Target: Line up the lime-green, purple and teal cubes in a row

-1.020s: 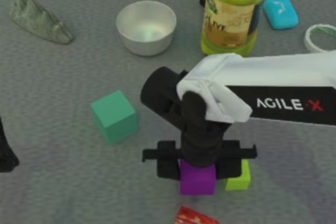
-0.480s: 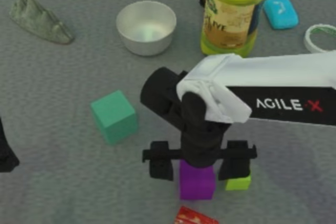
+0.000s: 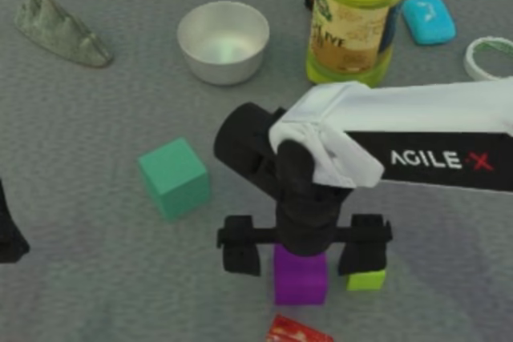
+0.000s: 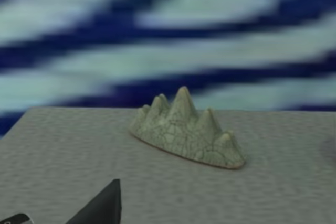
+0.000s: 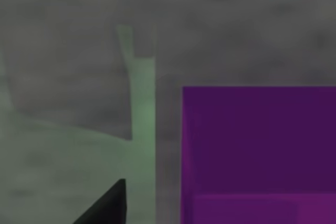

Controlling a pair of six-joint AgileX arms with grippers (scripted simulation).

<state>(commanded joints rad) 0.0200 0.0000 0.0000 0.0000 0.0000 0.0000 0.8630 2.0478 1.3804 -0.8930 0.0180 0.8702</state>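
Right arm: reaches in from the table's right; right gripper (image 3: 304, 252) over the purple cube, jaws spread wide, gripping nothing.
Teal cube (image 3: 174, 177): left of the gripper, well apart.
Purple cube (image 3: 300, 276): between the fingers, near edge.
Lime-green cube (image 3: 365, 280): just right of purple.
Left gripper (image 3: 10, 234): left edge; jaw state not discernible.

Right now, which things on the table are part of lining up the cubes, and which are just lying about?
Part of the job:
teal cube
purple cube, between the right gripper's open jaws
lime-green cube

Just lying about:
white bowl
yellow-green bottle
light-blue bar
grey-green rock ornament
white ring
red packet
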